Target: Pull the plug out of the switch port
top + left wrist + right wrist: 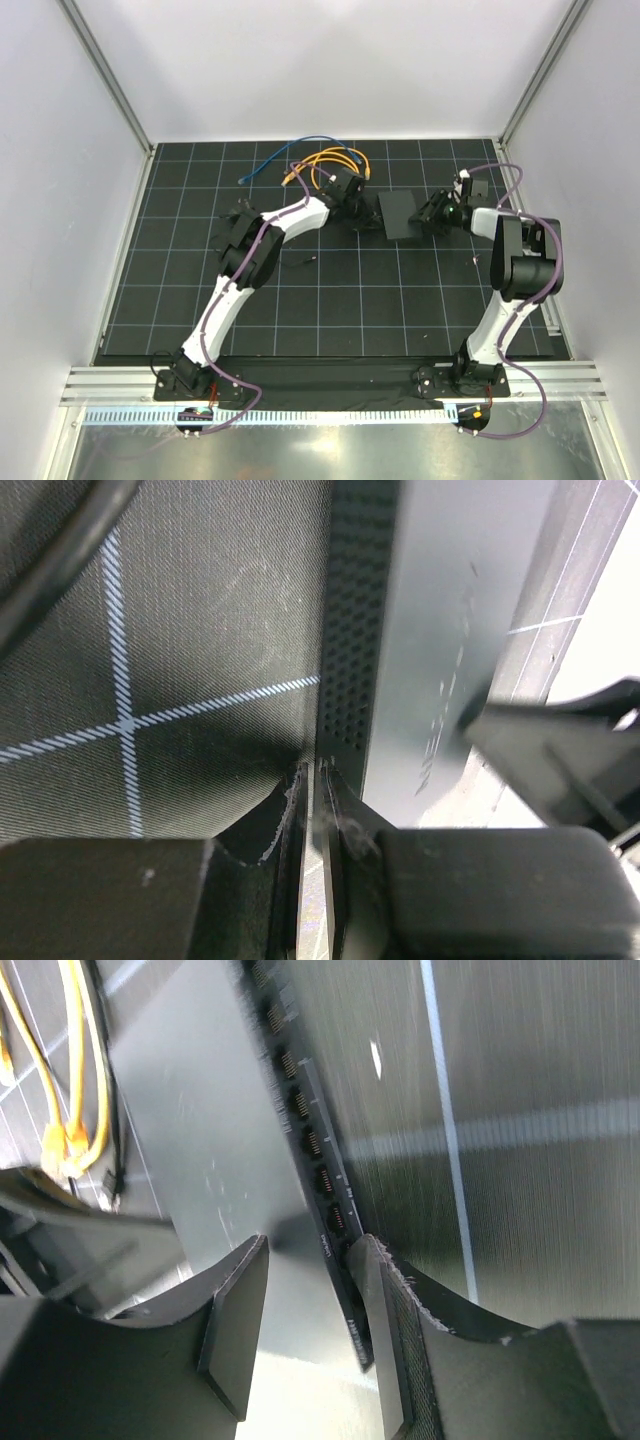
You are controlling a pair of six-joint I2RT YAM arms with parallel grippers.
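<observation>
While right gripper (pixel 313 1247) sits half-open astride switch (pixel 200 1130) port edge | left gripper (pixel 312 772) nearly closed; tips at its vented side

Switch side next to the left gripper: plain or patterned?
Patterned: the switch side is black with a grid of small holes; clearest in the left wrist view.

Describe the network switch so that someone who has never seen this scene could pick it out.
On the black gridded mat, look between the left gripper and right gripper. The network switch is the flat matte-black rectangle there, with a row of ports along one edge, unlike the orange cables coiled behind it.
</observation>
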